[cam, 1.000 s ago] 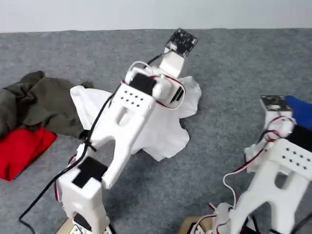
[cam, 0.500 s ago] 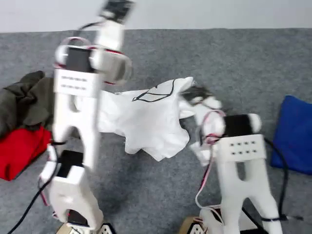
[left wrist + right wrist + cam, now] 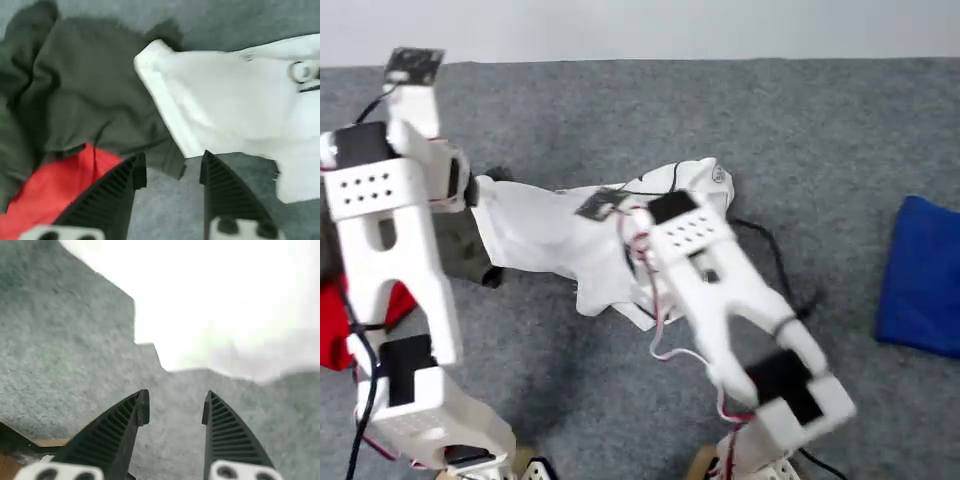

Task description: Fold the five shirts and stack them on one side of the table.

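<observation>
The white shirt [image 3: 545, 235] lies crumpled and spread near the middle of the grey bench [image 3: 820, 130], one edge touching or overlapping the dark olive shirt [image 3: 75, 90], which is bunched against the red shirt [image 3: 50, 195] at the left side. A blue shirt [image 3: 920, 275], seemingly already folded, rests well apart at the right. All are judged to be light, limp cloth that will sag, drape and slide when lifted. Nothing fragile is involved, but a single layer is easily missed and a bunched fold is easily dragged along. A hold is best taken at a hem, sleeve end or corner lying flat on the bench, such as the white shirt's folded edge near the olive one. The left arm's fingers [image 3: 112, 192] are parted with nothing between them, held above the olive shirt's edge. The right arm's fingers [image 3: 115, 432] are likewise spread and empty, above bare bench just beside the white shirt's border. A thin dark line drawing and a small round mark are seen on the white shirt, but no writing can be read.
</observation>
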Controlling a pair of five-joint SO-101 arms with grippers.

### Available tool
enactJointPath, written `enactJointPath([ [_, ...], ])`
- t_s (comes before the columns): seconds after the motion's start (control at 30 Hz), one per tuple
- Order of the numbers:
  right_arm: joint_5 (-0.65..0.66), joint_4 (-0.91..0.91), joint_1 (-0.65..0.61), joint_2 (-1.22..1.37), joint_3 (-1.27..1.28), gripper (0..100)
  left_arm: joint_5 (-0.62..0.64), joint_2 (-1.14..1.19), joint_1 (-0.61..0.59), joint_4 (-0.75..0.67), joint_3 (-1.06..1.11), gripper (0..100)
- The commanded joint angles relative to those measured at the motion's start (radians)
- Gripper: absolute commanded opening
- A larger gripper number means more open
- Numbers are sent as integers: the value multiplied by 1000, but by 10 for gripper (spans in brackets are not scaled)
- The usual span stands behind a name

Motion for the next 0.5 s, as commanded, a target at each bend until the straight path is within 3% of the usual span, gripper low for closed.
enactJointPath([
  [0.0, -11, 51, -67, 88, -158, 185, -14, -57, -49, -35, 41, 180],
  [0.23, -60, 117, -159, 206, -296, 184, -15, -57, -77, -78, 97, 180],
  [0.47, 17, 10, 33, 337, -344, 184, -15, -57, -75, -78, 110, 180],
])
